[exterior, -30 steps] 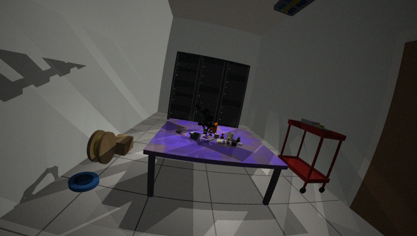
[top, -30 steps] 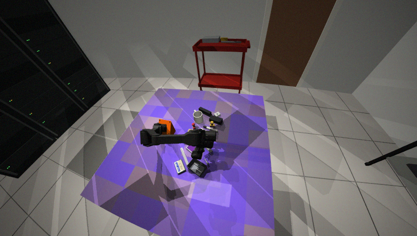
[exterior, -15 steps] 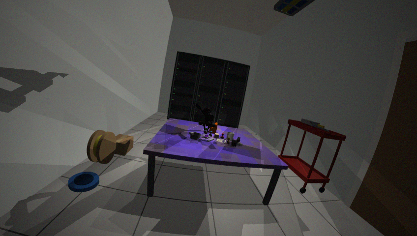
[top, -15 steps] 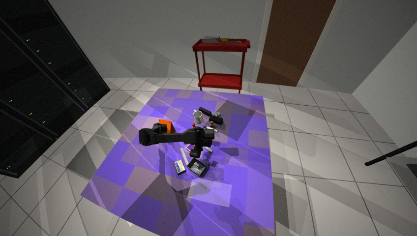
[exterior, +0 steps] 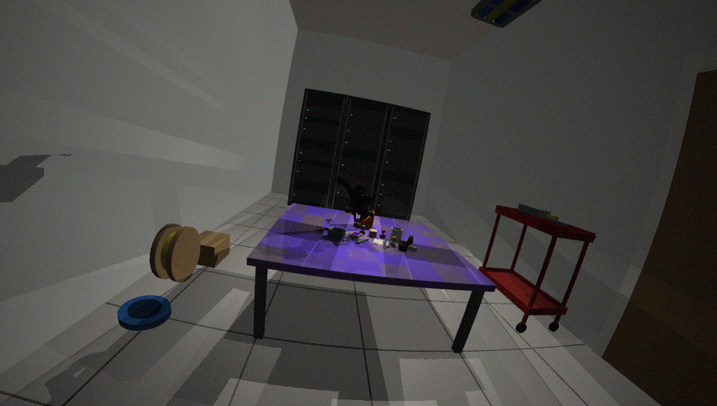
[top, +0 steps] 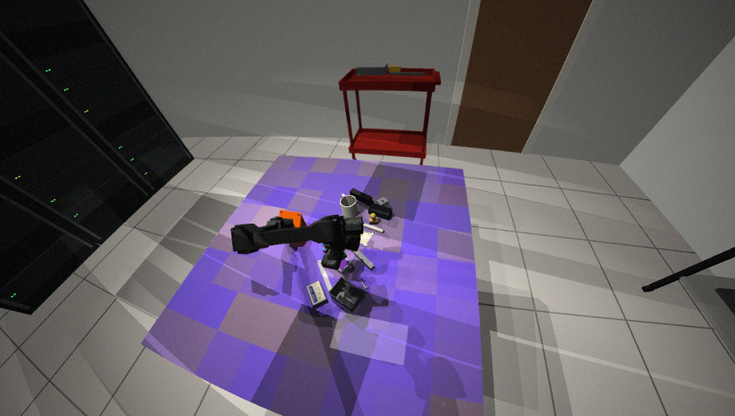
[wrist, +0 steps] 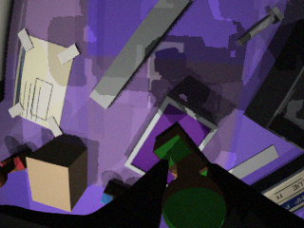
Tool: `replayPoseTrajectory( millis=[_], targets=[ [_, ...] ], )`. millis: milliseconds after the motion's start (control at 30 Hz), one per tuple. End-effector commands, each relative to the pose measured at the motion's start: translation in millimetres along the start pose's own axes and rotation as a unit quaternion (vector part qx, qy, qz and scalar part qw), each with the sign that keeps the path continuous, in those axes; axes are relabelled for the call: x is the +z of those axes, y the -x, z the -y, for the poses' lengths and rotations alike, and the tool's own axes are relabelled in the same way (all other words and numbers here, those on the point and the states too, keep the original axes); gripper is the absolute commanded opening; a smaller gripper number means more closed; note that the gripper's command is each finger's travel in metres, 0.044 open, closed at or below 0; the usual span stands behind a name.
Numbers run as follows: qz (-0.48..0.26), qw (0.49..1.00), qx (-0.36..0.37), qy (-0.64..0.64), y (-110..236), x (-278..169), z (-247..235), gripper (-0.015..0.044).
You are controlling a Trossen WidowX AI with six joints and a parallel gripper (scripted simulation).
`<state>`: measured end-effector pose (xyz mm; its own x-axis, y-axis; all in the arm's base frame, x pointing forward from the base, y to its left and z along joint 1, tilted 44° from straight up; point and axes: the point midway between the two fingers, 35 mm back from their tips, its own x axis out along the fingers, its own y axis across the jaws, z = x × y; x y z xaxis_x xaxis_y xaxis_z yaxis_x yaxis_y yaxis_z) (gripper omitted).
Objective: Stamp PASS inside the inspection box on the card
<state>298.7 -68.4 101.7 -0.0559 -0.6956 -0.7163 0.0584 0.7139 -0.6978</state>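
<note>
My gripper (wrist: 186, 169) is shut on a stamp (wrist: 195, 209) with a round green knob and a green-marked block at its foot. The block shows over the ink pad (wrist: 153, 139) (top: 344, 263), a purple rectangle with a pale rim; whether it touches the pad I cannot tell. The cream card (wrist: 59, 71) (top: 366, 237) lies to the upper left in the wrist view, taped at its corners. It has printed lines and an outlined box, with no print visible inside. The stamp's underside is hidden.
A grey bar (wrist: 138, 57) lies between card and pad. A wooden block (wrist: 49, 185) and a red-topped item (wrist: 19, 163) stand below the card. A bolt (wrist: 258, 28), black tray (top: 347, 295), labelled box (top: 316, 293), mug (top: 348, 207) and yellow-knobbed stamp (top: 373, 217) are nearby.
</note>
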Motion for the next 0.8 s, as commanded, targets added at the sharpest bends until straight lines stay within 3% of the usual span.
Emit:
replayPoseTrajectory(
  millis=[0,767],
  targets=[
    [0.002,1.0,0.003,-0.004,0.5,-16.4,-5.6,0.0],
    [0.002,1.0,0.003,-0.003,-10.7,-25.0,-9.1,0.0]
  ],
)
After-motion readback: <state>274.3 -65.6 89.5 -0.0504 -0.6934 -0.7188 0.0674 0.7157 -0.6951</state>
